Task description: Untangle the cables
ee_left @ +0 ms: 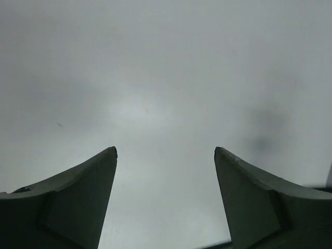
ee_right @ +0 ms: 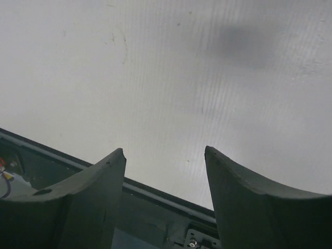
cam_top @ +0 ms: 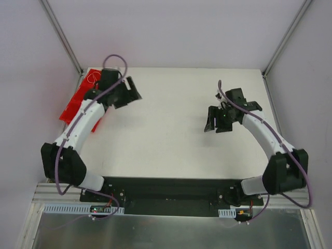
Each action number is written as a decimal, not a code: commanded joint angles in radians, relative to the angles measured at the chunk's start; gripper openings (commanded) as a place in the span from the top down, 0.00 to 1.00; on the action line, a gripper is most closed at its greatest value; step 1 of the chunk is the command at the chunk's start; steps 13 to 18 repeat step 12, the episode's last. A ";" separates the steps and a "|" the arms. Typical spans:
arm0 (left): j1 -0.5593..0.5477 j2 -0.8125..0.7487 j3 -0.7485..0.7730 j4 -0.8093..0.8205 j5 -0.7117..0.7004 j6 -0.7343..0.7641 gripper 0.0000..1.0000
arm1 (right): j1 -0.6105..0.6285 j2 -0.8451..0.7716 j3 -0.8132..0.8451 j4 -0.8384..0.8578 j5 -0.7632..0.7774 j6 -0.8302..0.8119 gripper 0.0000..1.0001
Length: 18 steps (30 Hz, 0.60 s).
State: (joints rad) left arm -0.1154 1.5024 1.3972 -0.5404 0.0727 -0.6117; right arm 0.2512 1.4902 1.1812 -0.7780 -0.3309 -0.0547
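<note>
A flat red patch (cam_top: 77, 104) lies at the table's far left edge, partly under my left arm. A hair-thin pale loop of cable (cam_top: 92, 78) curls on its far end. My left gripper (cam_top: 133, 92) is open and empty, to the right of the red patch, over bare table. In the left wrist view the left gripper (ee_left: 166, 150) has its jaws wide apart with only pale surface between them. My right gripper (cam_top: 212, 123) is open and empty at the middle right. In the right wrist view it (ee_right: 165, 150) frames bare table.
The white table (cam_top: 166, 129) is walled by pale panels at the back and sides. A black base rail (cam_top: 166, 189) runs along the near edge and shows in the right wrist view (ee_right: 155, 199). Thick mauve cables (cam_top: 116, 58) run along both arms.
</note>
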 commanded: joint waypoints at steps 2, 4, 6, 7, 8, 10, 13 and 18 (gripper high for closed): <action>-0.309 -0.290 -0.272 0.285 0.078 0.265 0.24 | -0.003 -0.354 -0.252 0.227 0.164 0.051 0.28; -0.386 -0.407 -0.433 0.417 0.082 0.291 0.23 | -0.001 -0.500 -0.401 0.346 0.202 0.117 0.14; -0.402 -0.520 -0.592 0.588 0.149 0.273 0.20 | 0.005 -0.634 -0.520 0.454 0.234 0.162 0.04; -0.405 -0.577 -0.654 0.640 0.194 0.273 0.17 | 0.006 -0.695 -0.570 0.504 0.240 0.174 0.04; -0.406 -0.623 -0.712 0.675 0.203 0.276 0.16 | 0.017 -0.744 -0.618 0.538 0.240 0.173 0.04; -0.408 -0.726 -0.805 0.727 0.226 0.289 0.11 | 0.052 -0.858 -0.707 0.598 0.298 0.173 0.04; -0.408 -0.810 -0.884 0.778 0.237 0.297 0.03 | 0.117 -1.017 -0.800 0.677 0.432 0.187 0.04; -0.408 -0.810 -0.884 0.778 0.237 0.297 0.03 | 0.117 -1.017 -0.800 0.677 0.432 0.187 0.04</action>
